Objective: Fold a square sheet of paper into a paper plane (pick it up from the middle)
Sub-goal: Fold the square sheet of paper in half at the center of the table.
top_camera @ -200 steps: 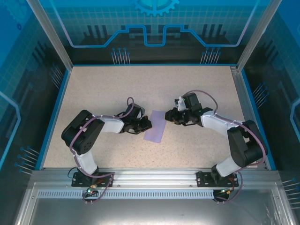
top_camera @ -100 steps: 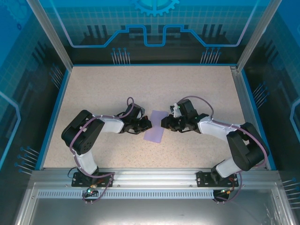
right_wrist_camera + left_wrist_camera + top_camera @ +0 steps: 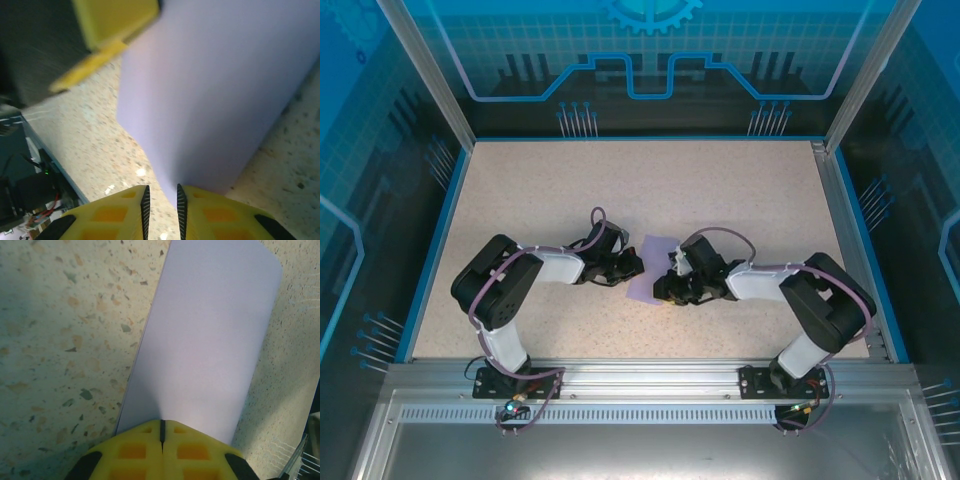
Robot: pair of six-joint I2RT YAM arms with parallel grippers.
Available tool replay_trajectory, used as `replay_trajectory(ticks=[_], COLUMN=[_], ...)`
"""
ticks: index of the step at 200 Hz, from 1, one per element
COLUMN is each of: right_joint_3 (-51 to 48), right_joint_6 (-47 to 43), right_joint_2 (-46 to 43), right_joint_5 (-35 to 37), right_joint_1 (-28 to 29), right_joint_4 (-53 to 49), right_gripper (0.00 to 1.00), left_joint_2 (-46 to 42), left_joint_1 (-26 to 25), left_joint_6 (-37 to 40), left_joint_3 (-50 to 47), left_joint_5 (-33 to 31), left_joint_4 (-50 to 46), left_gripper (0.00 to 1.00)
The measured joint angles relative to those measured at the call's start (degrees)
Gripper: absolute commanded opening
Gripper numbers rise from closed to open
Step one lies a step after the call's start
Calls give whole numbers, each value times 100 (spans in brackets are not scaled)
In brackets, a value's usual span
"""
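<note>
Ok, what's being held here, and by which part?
The left gripper is shut on the left edge of the lavender paper sheet. The right gripper straddles the opposite edge with its jaws slightly apart, apparently not clamping.

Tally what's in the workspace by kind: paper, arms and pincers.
Lavender paper sheet: 1
Robot arms: 2 (left arm, right arm)
Pincers: 2 (left pincer, right pincer)
Total: 5
</note>
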Motion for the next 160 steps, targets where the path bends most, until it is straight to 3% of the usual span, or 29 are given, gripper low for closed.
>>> replay_trajectory(ticks=[48, 103, 130, 160], right_joint_3=[-90, 140, 444, 518], right_joint_6=[-7, -131, -122, -44], right_joint_2=[61, -452, -164, 341], right_joint_5=[52, 160, 52, -48], right_joint_1=[26, -109, -367, -264], right_joint_4=[20, -236, -35, 177], right_gripper=[24, 24, 24, 24], left_joint_2=[-11, -11, -11, -33], left_joint_1=[-4, -4, -4, -4], left_joint_6=[0, 0, 0, 0], left_joint_3=[-11, -11, -17, -48], left_joint_5=[2, 2, 2, 0], left_joint_4=[-2, 0, 11, 20], left_gripper=[0, 0, 0, 0])
